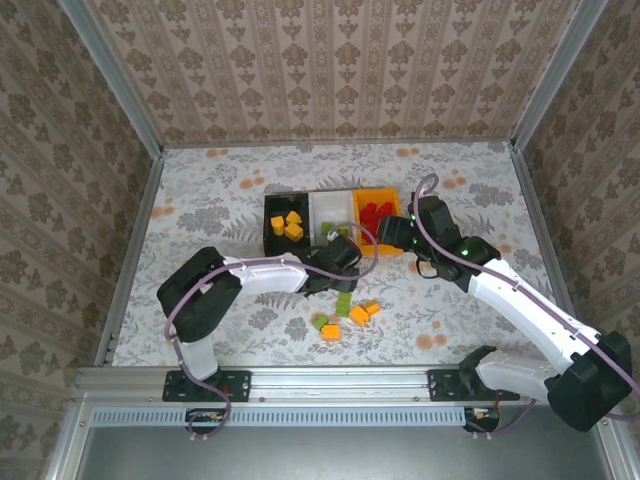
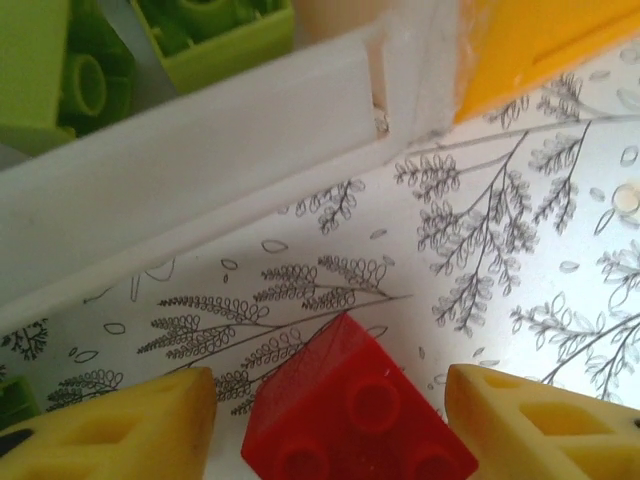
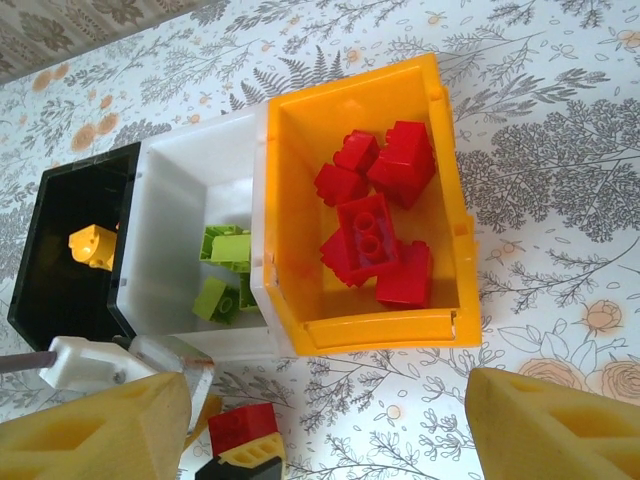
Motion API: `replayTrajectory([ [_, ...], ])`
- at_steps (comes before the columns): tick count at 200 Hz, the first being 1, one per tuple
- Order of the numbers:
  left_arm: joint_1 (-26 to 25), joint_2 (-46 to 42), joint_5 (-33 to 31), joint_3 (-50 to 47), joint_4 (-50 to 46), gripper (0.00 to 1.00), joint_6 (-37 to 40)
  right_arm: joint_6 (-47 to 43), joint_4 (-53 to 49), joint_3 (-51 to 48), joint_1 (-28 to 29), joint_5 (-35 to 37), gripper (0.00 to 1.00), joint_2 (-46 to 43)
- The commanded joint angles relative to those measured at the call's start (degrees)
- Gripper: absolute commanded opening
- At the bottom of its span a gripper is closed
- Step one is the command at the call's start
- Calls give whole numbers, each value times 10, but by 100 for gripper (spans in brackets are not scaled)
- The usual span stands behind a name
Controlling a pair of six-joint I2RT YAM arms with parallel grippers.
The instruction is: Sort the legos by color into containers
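While a red lego [image 2: 352, 425] sits between the fingers of the left gripper [image 2: 330, 388], the sort looks well past halfway.
Orange-yellow legos [image 1: 288, 224] lie in the black bin [image 1: 270, 238], lime green legos [image 3: 222, 268] in the white bin [image 3: 185, 200], and a pile of red legos [image 3: 378, 218] in the orange bin [image 3: 452, 215], so each colour has its container. A handful of loose legos [image 1: 345, 316], green and orange-yellow, lies on the table [image 1: 220, 180] near the arm bases, waiting to be sorted. The red lego is just in front of the white bin's wall; I cannot tell whether the left jaws clamp it. The right gripper [image 3: 328, 400] hovers before the orange bin, jaws spread and empty.
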Motion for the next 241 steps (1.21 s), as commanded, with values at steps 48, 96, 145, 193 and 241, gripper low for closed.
replayTrajectory([
  [48,-4,-25,10,15,-12,37,14,6,-21,-12,-17,7,74,-21],
  [96,-8,-93,31,66,-43,37,18,14,-23,-26,-29,19,74,-36],
  [145,33,17,58,249,-55,37,58,29,-29,-56,-45,24,74,-54],
  [193,73,149,32,411,-83,37,87,27,-35,-69,-49,18,74,-62],
  [241,88,243,35,526,-120,42,87,24,-25,-82,-50,-3,74,-59],
])
